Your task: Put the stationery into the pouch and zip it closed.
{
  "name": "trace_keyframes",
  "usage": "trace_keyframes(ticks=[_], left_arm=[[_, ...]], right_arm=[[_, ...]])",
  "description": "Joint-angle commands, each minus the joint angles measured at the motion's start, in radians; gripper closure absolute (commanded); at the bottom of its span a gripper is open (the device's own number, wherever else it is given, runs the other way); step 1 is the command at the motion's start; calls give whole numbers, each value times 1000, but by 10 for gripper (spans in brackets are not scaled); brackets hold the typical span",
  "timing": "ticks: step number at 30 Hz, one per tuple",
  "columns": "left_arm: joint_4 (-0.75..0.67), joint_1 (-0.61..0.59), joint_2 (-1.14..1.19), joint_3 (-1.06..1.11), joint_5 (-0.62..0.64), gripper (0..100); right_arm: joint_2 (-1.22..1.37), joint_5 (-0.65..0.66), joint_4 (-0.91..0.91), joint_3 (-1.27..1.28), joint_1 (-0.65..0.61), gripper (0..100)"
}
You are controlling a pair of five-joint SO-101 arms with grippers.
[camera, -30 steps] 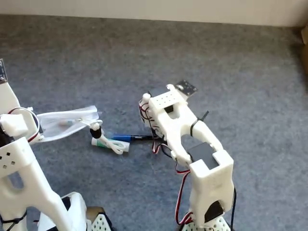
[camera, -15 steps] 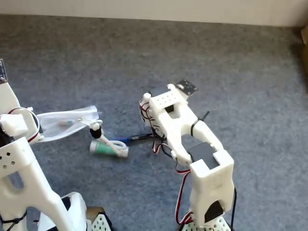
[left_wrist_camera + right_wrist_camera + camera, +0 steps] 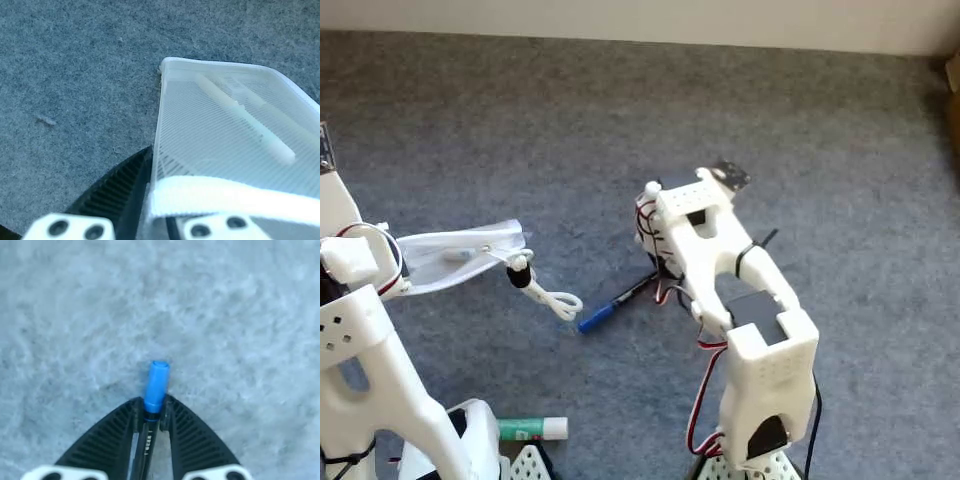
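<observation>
My left gripper [image 3: 150, 172] is shut on one edge of the clear mesh pouch [image 3: 235, 145], which holds a white stick [image 3: 245, 120]. From above, the pouch [image 3: 455, 252] hangs at the left, its white zip cord [image 3: 548, 293] trailing onto the carpet. Between the fingers of my right gripper [image 3: 151, 407] sits a blue-capped pen [image 3: 156, 382], and the gripper is shut on it. The pen [image 3: 613, 304] slants over the carpet to the right of the cord, beneath the right arm's wrist [image 3: 695, 215]. A green and white glue stick [image 3: 532, 429] lies near the left arm's base.
Grey carpet [image 3: 820, 140] covers the whole work area, with open room at the back and right. A pale wall edge [image 3: 640, 20] runs along the far side. The two arm bases stand at the front.
The right arm shifted right, and the pen swung from lying flat to slanting. The glue stick left its spot beside the zip cord and ended up at the front by the left base.
</observation>
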Motion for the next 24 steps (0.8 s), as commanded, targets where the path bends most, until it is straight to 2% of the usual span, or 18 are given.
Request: trace_keyframes(ticks=[1,5,14,24], left_arm=[[-20,-8,2,4,3,993],[-20,-8,2,4,3,993],[-20,18,2,4,3,993],[-20,30,2,4,3,993]], right_arm=[[-30,107,-1,-16,21,993],[-58,175,1,-28,13,993],[-298,288,27,18,21,993],[-472,310,36,74,19,993]])
